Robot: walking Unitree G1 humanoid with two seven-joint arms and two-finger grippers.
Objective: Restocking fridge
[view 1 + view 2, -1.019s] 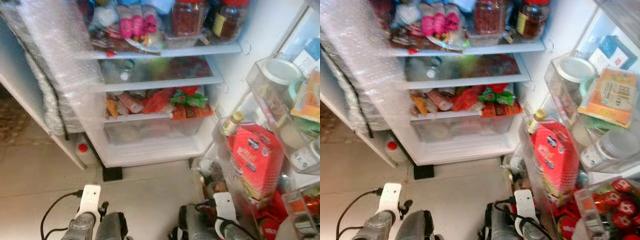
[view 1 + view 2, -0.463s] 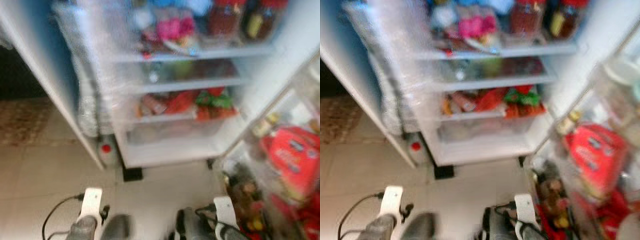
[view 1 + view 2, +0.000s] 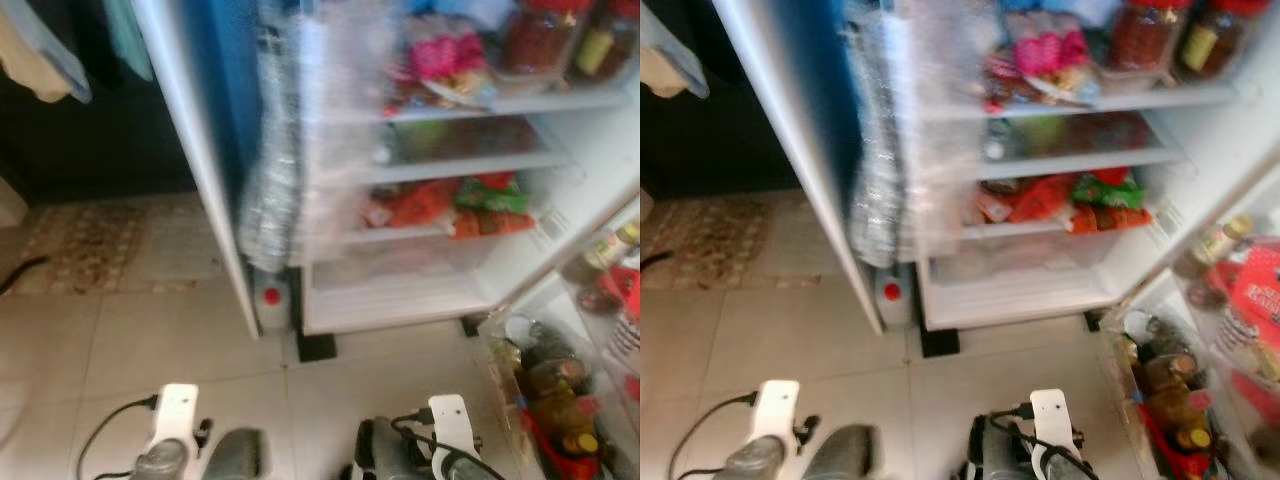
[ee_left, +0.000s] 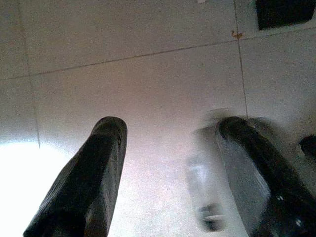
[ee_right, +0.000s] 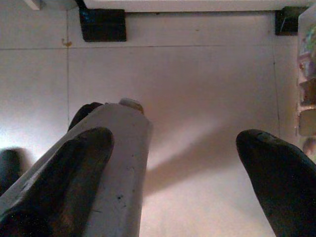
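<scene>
The open fridge stands ahead on the right, its shelves full: dark jars and pink packets on top, red and green packets lower down, above a clear drawer. The door bins at the right hold bottles and red cartons. Both arms hang low over the tiled floor. My left gripper is open with nothing between its fingers. My right gripper is open too; a grey rounded cylinder lies beside one finger, and I cannot tell what it is.
A white bottle with a red cap stands on the floor at the fridge's left corner. Bubble wrap hangs along the fridge's left side. A patterned rug lies at the left, below hanging clothes. Bare tiles spread before me.
The camera has swung to the left, so the fridge now sits further right and the rug and dark room show. Both arms still hang low.
</scene>
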